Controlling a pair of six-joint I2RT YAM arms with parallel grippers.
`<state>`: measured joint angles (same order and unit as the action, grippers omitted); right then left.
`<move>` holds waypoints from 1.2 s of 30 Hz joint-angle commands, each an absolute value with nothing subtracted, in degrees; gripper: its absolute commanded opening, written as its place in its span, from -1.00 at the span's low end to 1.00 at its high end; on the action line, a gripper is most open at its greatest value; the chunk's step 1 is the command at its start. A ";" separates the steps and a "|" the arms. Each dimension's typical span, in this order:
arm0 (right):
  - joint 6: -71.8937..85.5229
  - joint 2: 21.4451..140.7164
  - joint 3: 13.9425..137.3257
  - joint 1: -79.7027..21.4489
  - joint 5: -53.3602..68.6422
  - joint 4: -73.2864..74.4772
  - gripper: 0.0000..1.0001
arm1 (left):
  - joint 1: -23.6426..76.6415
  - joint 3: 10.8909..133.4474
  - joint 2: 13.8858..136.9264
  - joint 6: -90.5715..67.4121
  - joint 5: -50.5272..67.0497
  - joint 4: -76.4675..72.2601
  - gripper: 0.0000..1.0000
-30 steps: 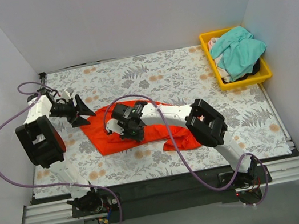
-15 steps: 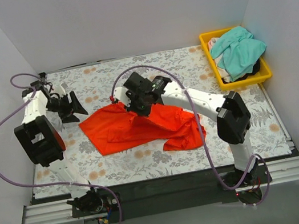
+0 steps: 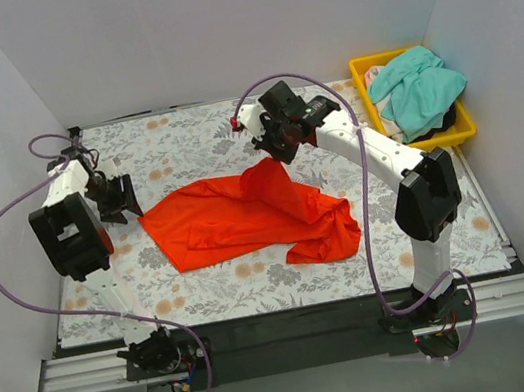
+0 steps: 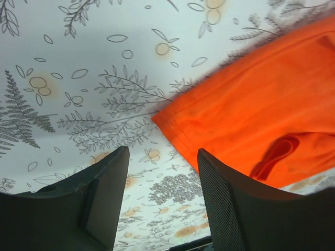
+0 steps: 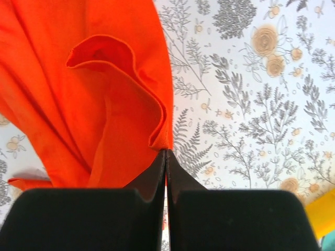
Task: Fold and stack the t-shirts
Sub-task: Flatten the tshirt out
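Note:
The orange-red t-shirt (image 3: 246, 221) lies crumpled across the middle of the table. My right gripper (image 3: 270, 150) is shut on an edge of it and holds that part lifted above the table; in the right wrist view the cloth (image 5: 104, 99) hangs from the closed fingertips. My left gripper (image 3: 123, 198) is open and empty, just left of the shirt's left corner (image 4: 172, 123). The teal-green t-shirt (image 3: 418, 87) lies bunched in the yellow bin.
The yellow bin (image 3: 464, 131) stands at the back right corner with other cloth under the teal shirt. White walls close in the table on three sides. The tablecloth (image 3: 191, 137) has a grey leaf print.
My right gripper has carried the shirt's edge up and to the back right, unfolding the cloth. My left gripper has drawn back a little to the left, off the shirt.

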<state>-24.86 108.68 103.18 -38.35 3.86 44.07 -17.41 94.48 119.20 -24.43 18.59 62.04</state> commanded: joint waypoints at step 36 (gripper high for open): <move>-27.16 105.03 108.54 -32.08 4.83 44.65 -0.97 | -10.02 88.69 120.41 -13.27 12.66 52.83 -0.26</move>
<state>-27.03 108.40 106.41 -32.62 3.81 44.56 -11.44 91.59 121.25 -15.94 11.55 54.39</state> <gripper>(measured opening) 0.019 0.381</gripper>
